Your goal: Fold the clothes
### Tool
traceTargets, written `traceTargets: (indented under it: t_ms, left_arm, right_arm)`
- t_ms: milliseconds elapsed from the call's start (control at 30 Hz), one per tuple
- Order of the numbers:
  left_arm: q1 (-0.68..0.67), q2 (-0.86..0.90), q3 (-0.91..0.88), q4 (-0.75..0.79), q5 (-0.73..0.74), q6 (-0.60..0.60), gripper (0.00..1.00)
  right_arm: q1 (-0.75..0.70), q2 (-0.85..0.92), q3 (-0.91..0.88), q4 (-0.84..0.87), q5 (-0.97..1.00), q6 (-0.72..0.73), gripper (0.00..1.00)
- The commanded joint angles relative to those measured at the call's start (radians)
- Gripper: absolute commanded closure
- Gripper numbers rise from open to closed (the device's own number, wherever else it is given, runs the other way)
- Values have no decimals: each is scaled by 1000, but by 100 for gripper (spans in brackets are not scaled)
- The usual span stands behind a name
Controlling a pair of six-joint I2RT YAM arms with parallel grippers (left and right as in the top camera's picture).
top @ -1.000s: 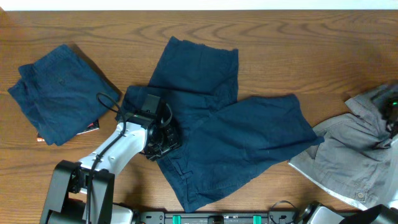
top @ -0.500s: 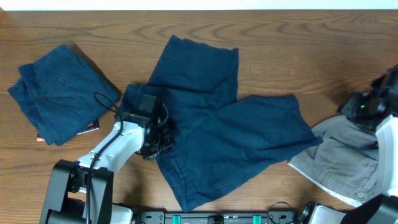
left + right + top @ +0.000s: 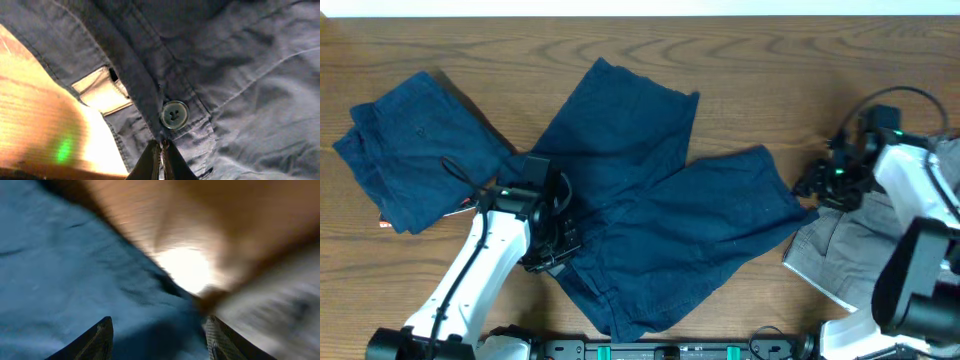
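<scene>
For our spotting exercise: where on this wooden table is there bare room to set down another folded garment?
Bare wood lies far-side, between the spread navy shorts and the right hand; also near-left, below the folded navy shorts. Crowded around the left hand and by the crumpled grey garment.

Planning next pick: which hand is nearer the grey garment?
Right. The right hand is beside the grey garment's left edge; the left hand is far off, shut on the navy shorts.
</scene>
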Motion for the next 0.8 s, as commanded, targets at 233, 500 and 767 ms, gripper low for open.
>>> traceTargets:
  t_ms: [233,500,767]
  left_arm:
    - [5,-2,11,5,-23,13,94]
    - [5,-2,11,5,-20,-13,94]
    - [5,-2,11,6,-20,-14,94]
  right_arm:
    - [179,45,-3,436,-120,-1,33]
    - [376,89,-3,671,-146,62,27]
    - [482,265,13,886,-196,253,28]
